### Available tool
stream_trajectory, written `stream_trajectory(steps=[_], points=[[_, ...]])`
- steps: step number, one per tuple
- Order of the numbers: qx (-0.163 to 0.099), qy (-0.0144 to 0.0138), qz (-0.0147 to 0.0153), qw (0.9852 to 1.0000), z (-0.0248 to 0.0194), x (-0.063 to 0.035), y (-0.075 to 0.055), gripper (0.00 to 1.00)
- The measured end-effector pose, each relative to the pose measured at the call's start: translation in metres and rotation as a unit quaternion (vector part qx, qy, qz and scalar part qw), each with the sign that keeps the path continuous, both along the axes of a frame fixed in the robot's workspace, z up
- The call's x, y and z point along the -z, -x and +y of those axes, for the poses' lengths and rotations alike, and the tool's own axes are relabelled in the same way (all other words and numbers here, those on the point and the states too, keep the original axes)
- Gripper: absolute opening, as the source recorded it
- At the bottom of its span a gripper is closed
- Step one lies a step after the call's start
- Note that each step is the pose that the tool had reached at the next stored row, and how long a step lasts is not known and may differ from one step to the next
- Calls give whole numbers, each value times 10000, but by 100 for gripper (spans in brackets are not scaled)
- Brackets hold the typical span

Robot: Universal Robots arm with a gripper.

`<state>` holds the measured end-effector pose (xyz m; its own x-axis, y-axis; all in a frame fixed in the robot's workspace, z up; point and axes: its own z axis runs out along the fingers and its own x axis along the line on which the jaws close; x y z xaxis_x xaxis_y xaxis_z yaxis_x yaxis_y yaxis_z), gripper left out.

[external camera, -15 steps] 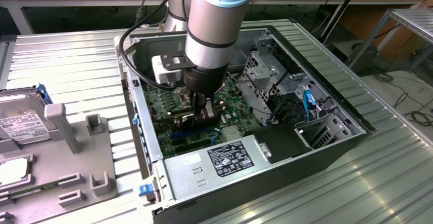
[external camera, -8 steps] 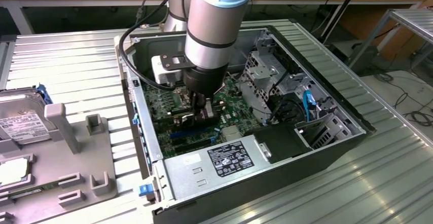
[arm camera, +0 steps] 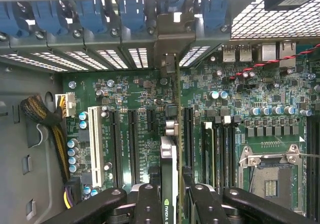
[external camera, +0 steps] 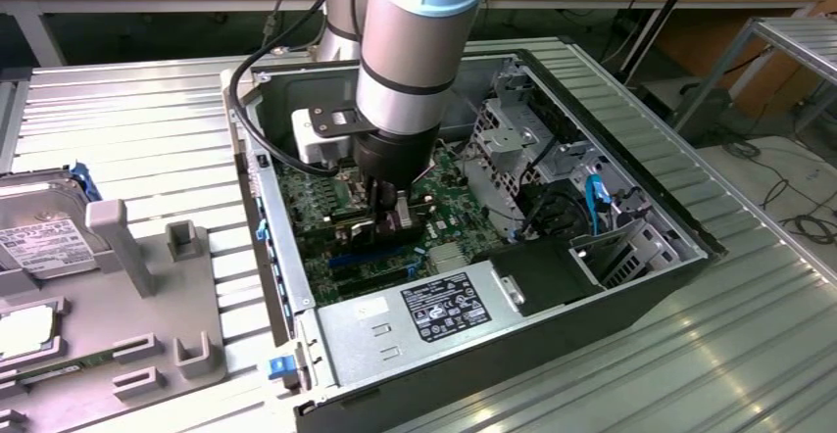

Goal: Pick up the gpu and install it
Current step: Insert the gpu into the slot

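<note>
case: black open-sided desktop PC case lay on ribbed metal table, mid-scene.
mobo: green motherboard sat inside case.
gpu: slim black gpu stood on edge betw. gripper fingers, over mobo slots.
psu: grey power supply w/ label in case's near end.
tray: grey plastic parts tray at exterior view's left, beside case.

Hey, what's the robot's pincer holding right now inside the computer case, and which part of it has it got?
The pincer is shut on the gpu, gripping its upper edge, with the card standing edge-on over the motherboard.
</note>
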<state>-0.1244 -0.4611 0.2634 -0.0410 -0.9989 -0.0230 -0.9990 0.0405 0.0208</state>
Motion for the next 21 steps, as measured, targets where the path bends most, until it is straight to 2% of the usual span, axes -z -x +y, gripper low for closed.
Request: stream_trajectory(steps=[5,8,13,17,18,21], points=[[0,1,0,10000,0,0,0,27],[1,20,0,10000,-5,0,1,27],[0,24,0,10000,-11,2,0,27],[0,29,-25,10000,-12,38,1,27],[1,22,-35,10000,-11,53,2,27],[0,24,-34,10000,-11,54,6,27]])
